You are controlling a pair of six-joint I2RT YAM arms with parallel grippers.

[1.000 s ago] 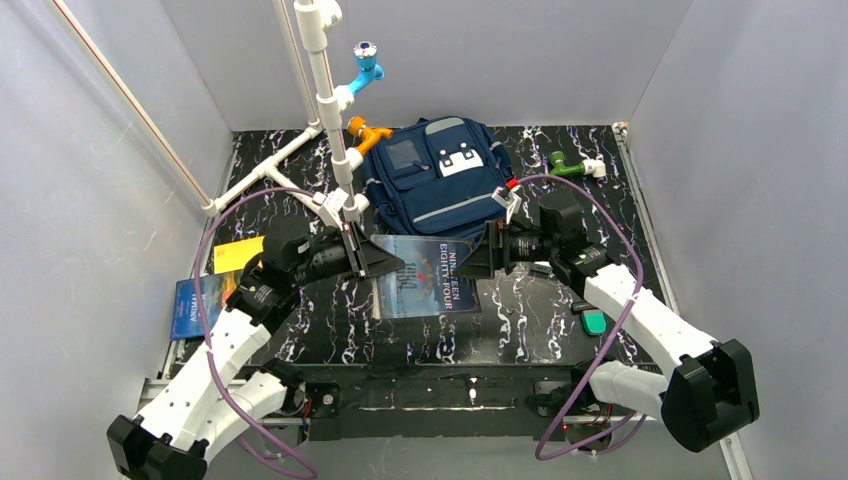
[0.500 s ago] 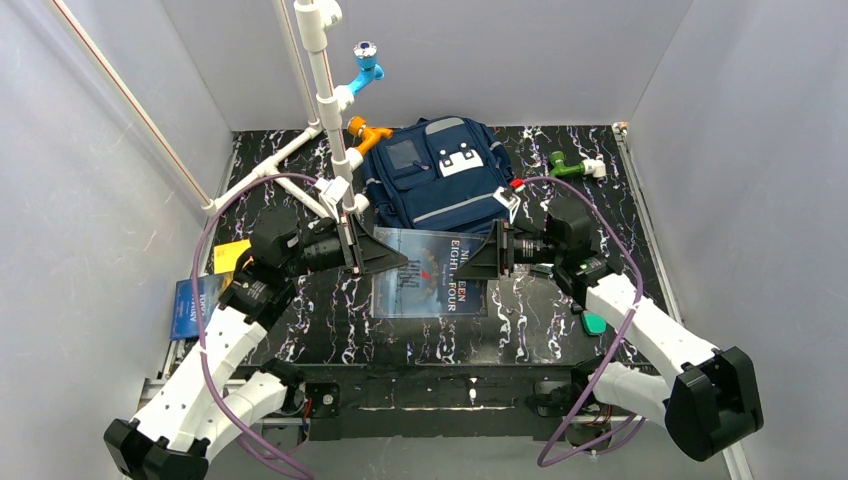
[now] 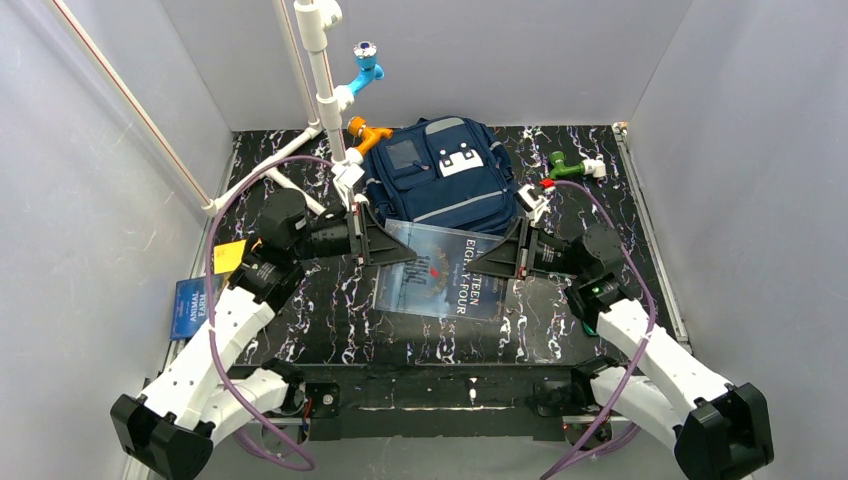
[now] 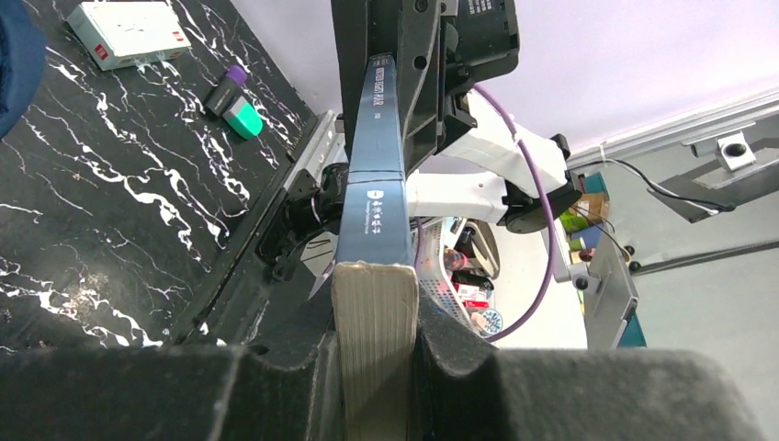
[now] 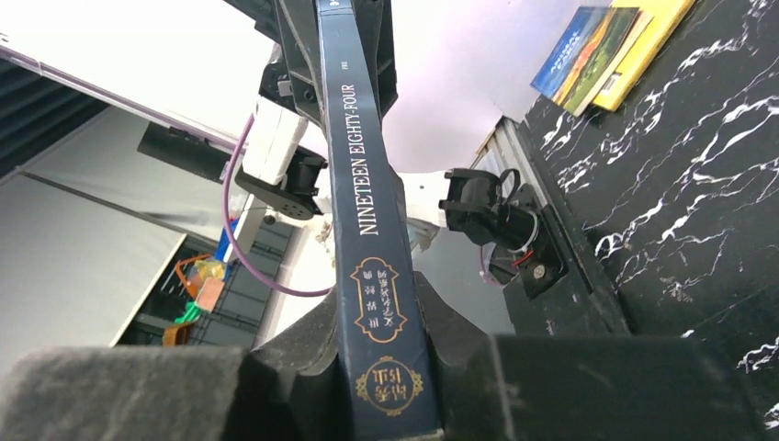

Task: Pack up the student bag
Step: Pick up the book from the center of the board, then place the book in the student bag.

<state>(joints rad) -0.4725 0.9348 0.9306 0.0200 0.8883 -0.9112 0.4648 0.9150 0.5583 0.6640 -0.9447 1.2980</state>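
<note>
The student bag [image 3: 440,180], a navy backpack with a white dotted patch, lies at the back middle of the table. Just in front of it a dark blue book, "Nineteen Eighty-Four" [image 3: 445,272], is held between both arms. My left gripper [image 3: 398,250] is shut on its left edge. In the left wrist view the page edge [image 4: 375,322] sits between the left gripper's [image 4: 375,358] pads. My right gripper [image 3: 492,262] is shut on the right edge. The right wrist view shows the book's spine [image 5: 363,184] clamped in the right gripper [image 5: 386,367].
A white pipe frame [image 3: 325,90] with blue [image 3: 366,62] and orange [image 3: 366,130] pegs stands back left, and a green peg [image 3: 566,166] back right. Yellow [image 3: 228,255] and blue [image 3: 190,305] books lie at the left edge. A white box [image 4: 129,32] and green eraser [image 4: 241,110] lie on the right.
The right gripper has closed on the book's right edge. Both arms and the book have shifted to the right, and the book has turned a little clockwise.
</note>
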